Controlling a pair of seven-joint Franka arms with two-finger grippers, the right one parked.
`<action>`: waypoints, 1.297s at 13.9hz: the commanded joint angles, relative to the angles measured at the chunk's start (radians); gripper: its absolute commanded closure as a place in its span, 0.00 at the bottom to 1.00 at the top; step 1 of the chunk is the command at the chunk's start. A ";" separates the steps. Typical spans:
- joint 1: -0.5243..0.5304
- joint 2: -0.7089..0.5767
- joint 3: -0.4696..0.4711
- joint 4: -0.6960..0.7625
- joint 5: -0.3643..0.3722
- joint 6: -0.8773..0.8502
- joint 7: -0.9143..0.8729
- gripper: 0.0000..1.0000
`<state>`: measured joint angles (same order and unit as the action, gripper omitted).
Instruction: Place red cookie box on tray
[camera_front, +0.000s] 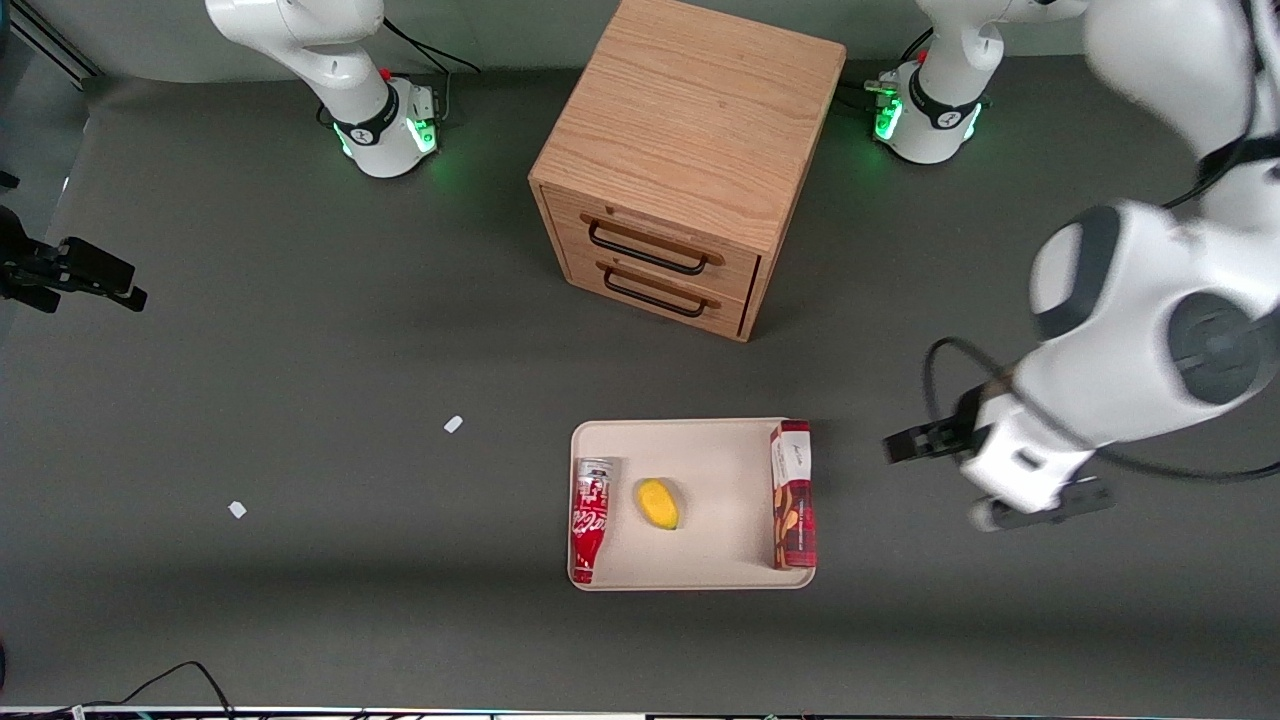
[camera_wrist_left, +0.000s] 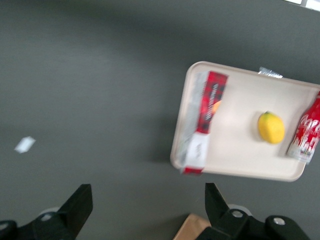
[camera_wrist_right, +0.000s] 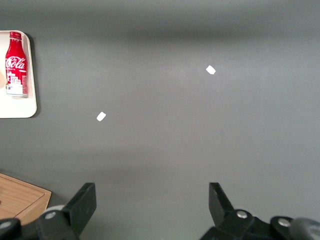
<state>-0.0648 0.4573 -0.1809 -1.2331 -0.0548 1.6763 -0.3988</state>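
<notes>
Dark-red cookie box (camera_front: 793, 494) lies on the beige tray (camera_front: 700, 445), along the tray edge toward the working arm's end of the table; long axis runs toward and away from the front camera, white end panel pointing away from it, that end at the tray's rim; soda bottle (camera_front: 590, 519) and a yellow fruit (camera_front: 658, 503) share the tray, well apart from the box; gripper (camera_front: 985, 478) hovers above bare table beside the tray, fingers (camera_wrist_left: 80, 202) spread wide, empty.
</notes>
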 joint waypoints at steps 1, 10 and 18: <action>0.095 -0.190 0.004 -0.187 -0.016 -0.071 0.199 0.00; 0.210 -0.574 0.083 -0.479 0.047 -0.108 0.385 0.00; 0.224 -0.612 0.075 -0.477 0.049 -0.171 0.434 0.00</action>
